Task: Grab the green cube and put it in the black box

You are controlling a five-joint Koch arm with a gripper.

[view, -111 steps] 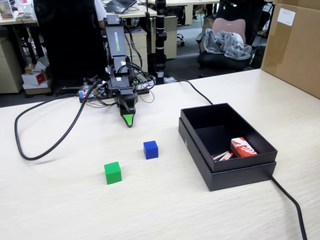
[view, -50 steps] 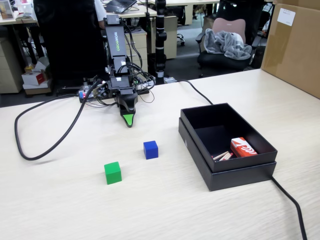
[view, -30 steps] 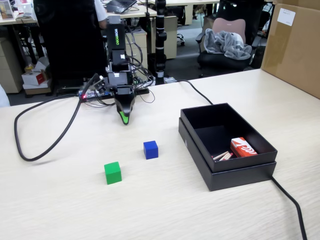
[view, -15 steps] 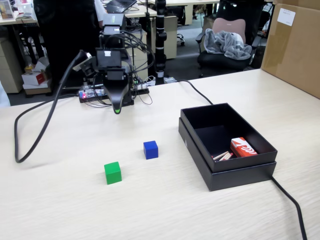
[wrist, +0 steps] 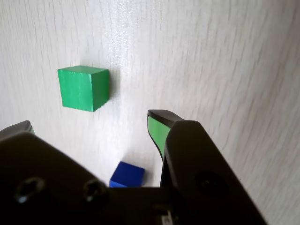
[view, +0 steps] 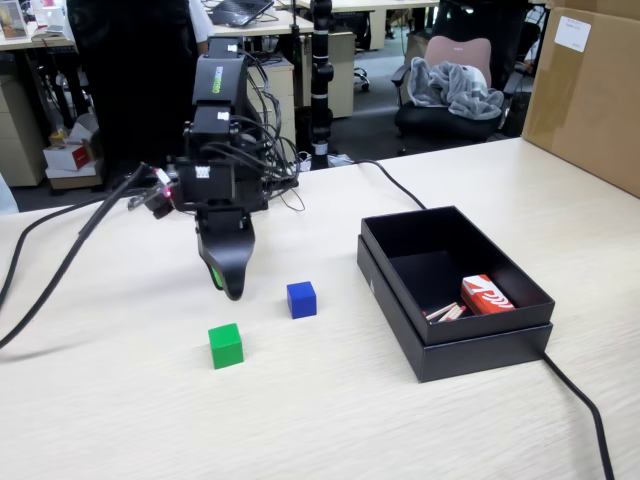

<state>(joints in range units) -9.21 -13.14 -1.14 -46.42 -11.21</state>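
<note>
Pale wooden table [view: 120, 420]: green cube [view: 226, 345] left of blue cube [view: 301, 299], well apart from black box [view: 455, 340]. Gripper [wrist: 89, 124] hovers above; we judge its claw apparently parted, empty.

- The fixed view stands at the near edge of the table [view: 420, 430], raised, facing across it toward the arm and the office behind
- The wrist view looks down close at the tabletop past the pincer [wrist: 89, 124]
- Both share the green cube [view: 226, 345] and the blue cube [view: 301, 299]
</note>
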